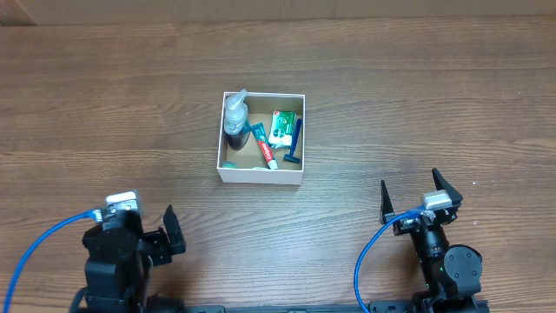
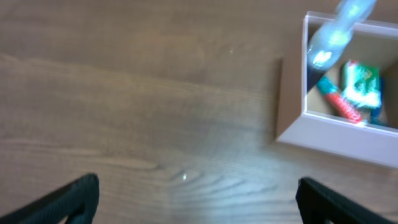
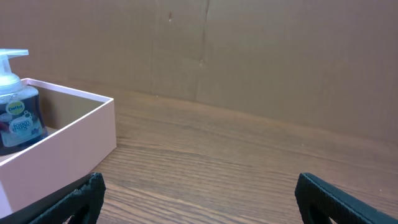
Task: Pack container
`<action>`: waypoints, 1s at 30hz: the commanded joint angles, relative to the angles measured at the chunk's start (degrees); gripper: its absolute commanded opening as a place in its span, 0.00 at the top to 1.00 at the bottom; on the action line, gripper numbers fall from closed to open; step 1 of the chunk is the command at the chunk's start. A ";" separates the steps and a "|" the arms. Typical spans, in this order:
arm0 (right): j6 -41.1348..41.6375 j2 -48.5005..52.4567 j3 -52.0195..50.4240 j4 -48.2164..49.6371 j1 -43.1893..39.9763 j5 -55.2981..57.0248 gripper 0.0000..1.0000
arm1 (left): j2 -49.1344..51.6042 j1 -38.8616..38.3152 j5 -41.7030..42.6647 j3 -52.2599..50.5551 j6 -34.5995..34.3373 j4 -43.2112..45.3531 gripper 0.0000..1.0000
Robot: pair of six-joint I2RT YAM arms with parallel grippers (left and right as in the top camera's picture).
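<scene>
The container (image 1: 261, 176) is a square white-walled box with a brown inside, at the table's middle. In it lie a pump bottle (image 1: 235, 117), a red-and-white toothpaste tube (image 1: 265, 150), a green-and-white packet (image 1: 281, 128) and a blue razor (image 1: 294, 143). The box shows in the left wrist view (image 2: 329, 134) at the right and in the right wrist view (image 3: 68, 134) at the left, with the pump bottle (image 3: 15, 112) standing in it. My left gripper (image 1: 170, 230) is open and empty at the front left. My right gripper (image 1: 417, 193) is open and empty at the front right.
The wooden table (image 1: 417, 96) runs under everything. A brown cardboard wall (image 3: 261, 56) stands behind the table in the right wrist view. Blue cables (image 1: 35, 252) run from the cameras on both grippers.
</scene>
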 commanded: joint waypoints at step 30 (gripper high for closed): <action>-0.13 -0.48 -0.57 0.33 0.28 0.31 0.00 | -23.26 2.01 13.35 -42.47 14.14 52.06 0.00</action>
